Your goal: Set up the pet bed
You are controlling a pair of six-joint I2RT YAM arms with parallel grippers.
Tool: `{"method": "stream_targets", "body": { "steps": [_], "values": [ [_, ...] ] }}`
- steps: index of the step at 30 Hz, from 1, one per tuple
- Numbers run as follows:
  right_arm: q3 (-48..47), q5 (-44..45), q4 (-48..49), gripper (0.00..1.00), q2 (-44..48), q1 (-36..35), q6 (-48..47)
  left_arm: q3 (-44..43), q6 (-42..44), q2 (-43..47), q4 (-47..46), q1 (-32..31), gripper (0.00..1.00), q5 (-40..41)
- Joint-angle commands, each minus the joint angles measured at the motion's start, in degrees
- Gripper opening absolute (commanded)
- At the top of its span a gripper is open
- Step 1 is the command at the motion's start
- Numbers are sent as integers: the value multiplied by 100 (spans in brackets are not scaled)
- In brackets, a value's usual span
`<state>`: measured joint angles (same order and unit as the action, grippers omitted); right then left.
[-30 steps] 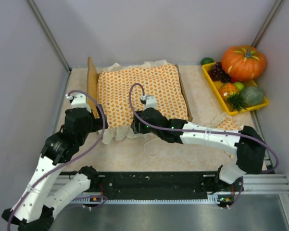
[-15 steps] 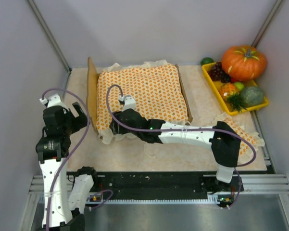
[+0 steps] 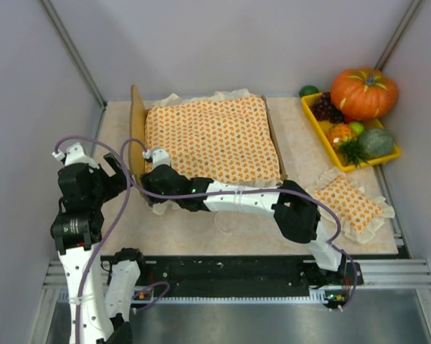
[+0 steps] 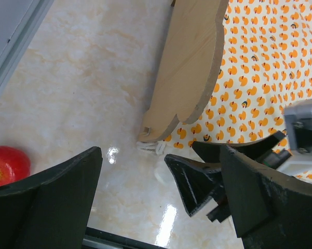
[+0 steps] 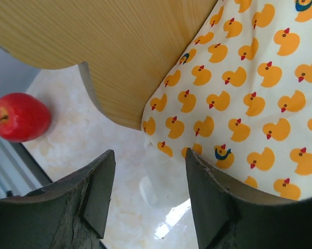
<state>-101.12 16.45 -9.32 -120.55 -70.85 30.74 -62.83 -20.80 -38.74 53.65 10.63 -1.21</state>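
Note:
The pet bed point(image 3: 275, 136) lies across the back of the table, its tall plywood headboard point(image 3: 136, 125) at the left. A duck-print bedspread point(image 3: 211, 136) covers it, with a white ruffle hanging over the near side. My right gripper point(image 3: 150, 195) reaches to the bed's near-left corner. In the right wrist view it point(image 5: 150, 202) is open over the sheer ruffle point(image 5: 163, 179), just below the headboard point(image 5: 109, 46). My left gripper point(image 3: 120, 175) is open beside the headboard point(image 4: 192, 67), holding nothing point(image 4: 156, 207). The matching pillow point(image 3: 351, 204) lies at the right.
A red apple point(image 4: 5, 166) lies on the table left of the headboard. A yellow tray point(image 3: 398, 154) of fruit and a pumpkin point(image 3: 363, 92) stand at the back right. Grey walls close in both sides, and a metal rail point(image 3: 387, 269) runs along the near edge.
My right arm has swept left along the bed's near edge to the headboard corner. My left arm has pulled back leftward, off the headboard, and stayed open.

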Motion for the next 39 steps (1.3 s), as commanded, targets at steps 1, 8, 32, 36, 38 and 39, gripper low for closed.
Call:
{"method": "stream_targets", "body": {
  "steps": [1, 8, 32, 36, 38, 39],
  "values": [
    [-618, 244, -263, 57, -354, -34, -665, -177, -12, 51, -206, 35, 99, -28],
    [-927, 842, -501, 53, -689, -34, -1219, 7, -3, 165, -276, 35, 99, -195],
    [-901, 614, -466, 0, -619, 124, -1010, 43, 120, 359, -276, 35, 99, -564],
    [-427, 483, -106, 0, -75, 352, -614, -19, 129, 376, -293, 35, 99, -608],
    [-49, 272, 87, 0, 275, 563, -351, -36, 155, 385, -320, 35, 99, -765],
    [169, 167, 306, 0, 374, 624, -280, -37, 207, 385, -381, 35, 99, -853]
  ]
}}
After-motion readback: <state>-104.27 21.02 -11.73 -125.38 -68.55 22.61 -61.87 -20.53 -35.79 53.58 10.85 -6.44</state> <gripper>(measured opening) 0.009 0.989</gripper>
